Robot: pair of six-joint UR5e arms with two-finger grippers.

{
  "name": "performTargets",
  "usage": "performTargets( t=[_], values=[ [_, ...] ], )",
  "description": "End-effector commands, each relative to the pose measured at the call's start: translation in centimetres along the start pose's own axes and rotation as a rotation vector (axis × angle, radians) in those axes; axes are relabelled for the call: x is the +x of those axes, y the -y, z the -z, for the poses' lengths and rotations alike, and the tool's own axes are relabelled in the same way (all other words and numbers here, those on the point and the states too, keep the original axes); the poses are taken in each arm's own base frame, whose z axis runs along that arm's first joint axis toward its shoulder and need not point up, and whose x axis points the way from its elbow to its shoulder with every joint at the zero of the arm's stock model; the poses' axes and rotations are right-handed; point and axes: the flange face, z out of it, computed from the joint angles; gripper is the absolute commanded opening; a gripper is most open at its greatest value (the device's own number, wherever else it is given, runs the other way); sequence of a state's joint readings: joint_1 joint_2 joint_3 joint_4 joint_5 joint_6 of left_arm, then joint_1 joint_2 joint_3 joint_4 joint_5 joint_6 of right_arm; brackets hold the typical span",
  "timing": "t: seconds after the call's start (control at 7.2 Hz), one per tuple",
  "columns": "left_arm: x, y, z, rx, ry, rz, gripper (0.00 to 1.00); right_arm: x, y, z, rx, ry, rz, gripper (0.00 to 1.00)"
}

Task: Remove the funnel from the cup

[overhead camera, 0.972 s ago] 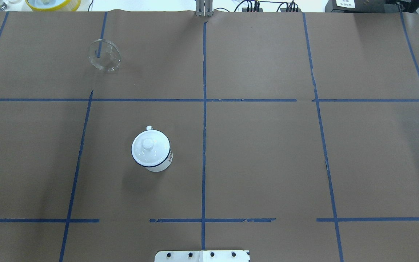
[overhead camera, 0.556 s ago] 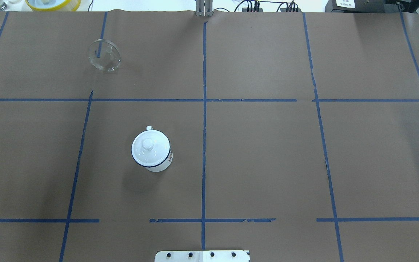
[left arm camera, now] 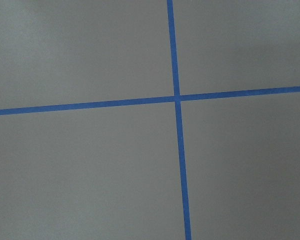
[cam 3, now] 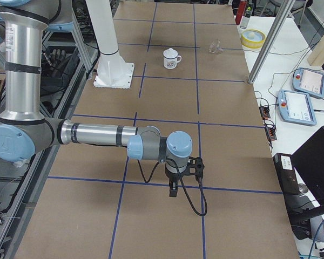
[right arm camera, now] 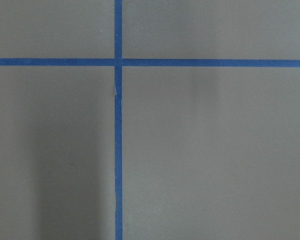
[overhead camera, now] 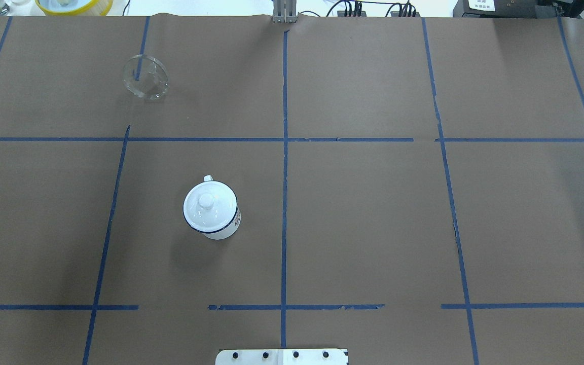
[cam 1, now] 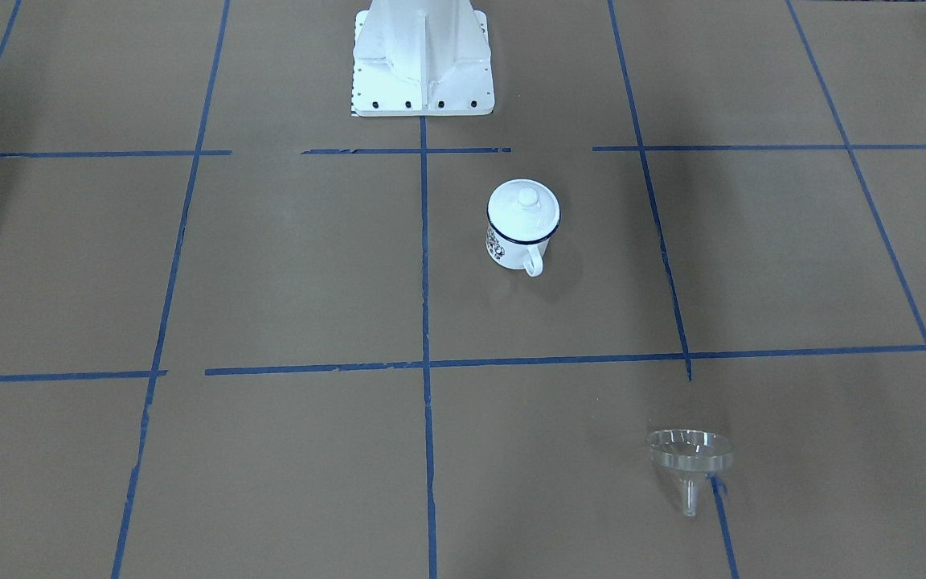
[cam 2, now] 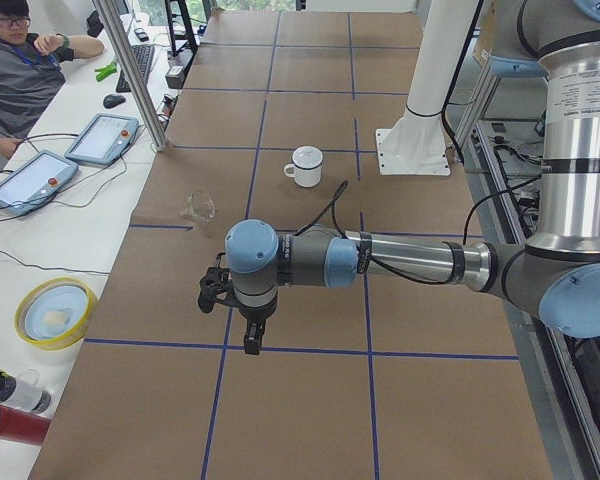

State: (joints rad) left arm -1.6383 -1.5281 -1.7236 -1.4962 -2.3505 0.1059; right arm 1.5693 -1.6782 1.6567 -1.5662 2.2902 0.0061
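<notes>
The cup [overhead camera: 227, 228], a white enamel mug with a dark blue rim, stands left of the table's middle with a round white knobbed lid [overhead camera: 206, 202] on it. It also shows in the front view [cam 1: 511, 245]. The clear funnel [overhead camera: 145, 77] lies on its side on the brown paper at the far left, apart from the cup; the front view [cam 1: 690, 452] shows its spout. My left gripper [cam 2: 252, 338] and right gripper [cam 3: 174, 190] hang over bare paper at the table's two ends, far from both. I cannot tell whether they are open or shut.
The robot's white base [cam 1: 423, 56] stands at the near edge behind the cup. A yellow bowl [overhead camera: 74, 5], teach pendants [cam 2: 100, 138] and a seated operator [cam 2: 20, 60] are beyond the far edge. Blue tape lines cross the paper.
</notes>
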Motion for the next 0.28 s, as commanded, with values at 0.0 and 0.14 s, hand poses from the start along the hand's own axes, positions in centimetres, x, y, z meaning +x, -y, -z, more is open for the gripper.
performTargets(
  t=[0.0,0.14],
  values=[
    [0.13,0.02,0.17,0.003,0.004,-0.003,1.00,0.00,0.00,0.00,0.000,0.000,0.000,1.00],
    [0.18,0.03,0.22,0.004,0.004,-0.004,1.00,0.00,0.00,0.00,0.000,0.000,0.000,1.00]
  ],
)
